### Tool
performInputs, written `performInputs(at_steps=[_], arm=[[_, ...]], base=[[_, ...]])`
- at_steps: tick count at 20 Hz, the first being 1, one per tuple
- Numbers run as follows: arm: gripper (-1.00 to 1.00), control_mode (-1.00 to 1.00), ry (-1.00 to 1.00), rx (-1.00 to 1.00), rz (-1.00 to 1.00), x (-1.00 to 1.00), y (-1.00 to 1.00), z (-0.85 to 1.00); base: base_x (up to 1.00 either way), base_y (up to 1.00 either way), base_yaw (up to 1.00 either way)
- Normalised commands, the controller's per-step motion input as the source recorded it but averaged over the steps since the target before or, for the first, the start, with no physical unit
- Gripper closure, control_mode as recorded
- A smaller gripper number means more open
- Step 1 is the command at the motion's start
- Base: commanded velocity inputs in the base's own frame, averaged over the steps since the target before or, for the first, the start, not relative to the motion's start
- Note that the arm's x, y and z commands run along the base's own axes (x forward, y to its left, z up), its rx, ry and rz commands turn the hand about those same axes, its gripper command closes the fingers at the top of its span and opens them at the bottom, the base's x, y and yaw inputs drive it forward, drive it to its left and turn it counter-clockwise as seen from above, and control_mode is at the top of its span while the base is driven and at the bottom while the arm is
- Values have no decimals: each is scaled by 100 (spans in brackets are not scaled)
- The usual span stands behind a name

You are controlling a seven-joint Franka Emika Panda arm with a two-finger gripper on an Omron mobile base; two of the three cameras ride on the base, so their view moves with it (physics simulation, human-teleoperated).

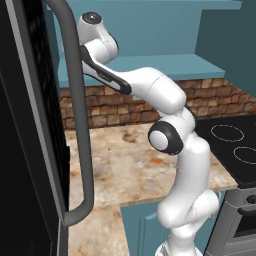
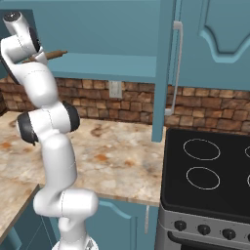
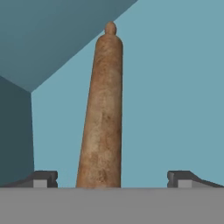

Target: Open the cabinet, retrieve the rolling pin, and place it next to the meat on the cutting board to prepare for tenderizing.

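The cabinet stands open, and its teal shelf (image 2: 117, 66) (image 1: 165, 67) is bare to the room. The open door (image 2: 167, 68) is seen edge-on with its slim silver handle (image 2: 177, 68). On the shelf lies the rolling pin (image 3: 103, 113), tan-brown, its far knob pointing away from the hand; one end of it (image 2: 54, 53) pokes out beside the wrist. My gripper (image 3: 112, 178) is open, one fingertip (image 3: 43, 177) on each side of the pin's near end, not touching it. The meat and the cutting board are out of view.
A black appliance with a thick grey handle (image 1: 80, 125) stands close on the left. The marbled counter (image 2: 112, 146) (image 1: 125, 160) runs below the cabinet, with a brick backsplash (image 2: 97, 100) behind it. A black stovetop (image 2: 205, 171) (image 1: 235, 145) sits to the right.
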Motion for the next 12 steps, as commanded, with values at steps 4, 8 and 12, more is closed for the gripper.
performInputs(at_steps=[4,8,12], arm=[[-100,-100,0,-6,0,19,16,-23],[-100,-100,0,-7,0,19,14,-27],[-100,-100,1,-6,1,13,7,-33]], base=[[0,0,0],[0,0,0],[0,0,0]])
